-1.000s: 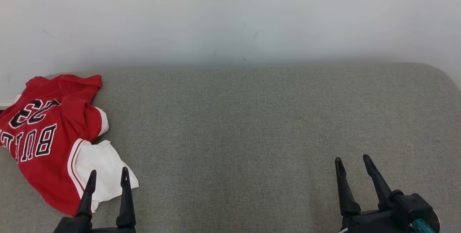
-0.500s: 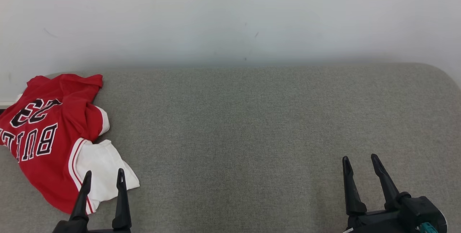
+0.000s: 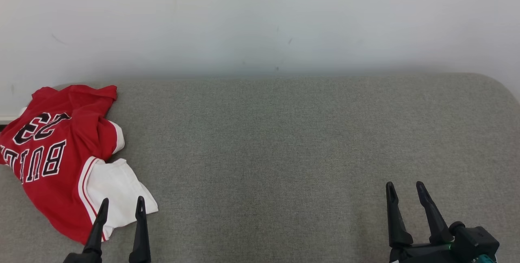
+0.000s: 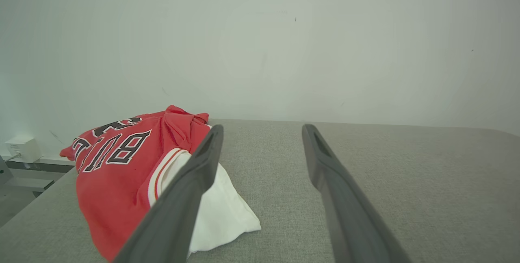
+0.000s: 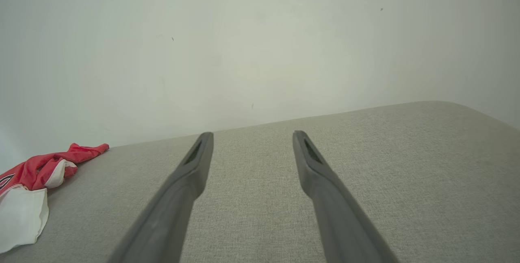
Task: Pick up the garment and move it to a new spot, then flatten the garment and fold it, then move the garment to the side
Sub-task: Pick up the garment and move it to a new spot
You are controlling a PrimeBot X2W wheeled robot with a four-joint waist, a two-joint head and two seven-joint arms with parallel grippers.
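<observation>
You've got the crumpled red jersey w/ black-and-white lettering and a white panel (image 3: 57, 161) lying at 9 o'clock in the head view, on the left end of the grey woven-fabric surface (image 3: 284, 141), near the pale wall (image 3: 260, 19). Left jaws sit at 7 o'clock, spread, nothing betw. them. Their tips are over the jersey's white near corner; they don't touch it. Right jaws are at 5 o'clock, also spread & empty, over grey fabric, well apart from the jersey.
</observation>
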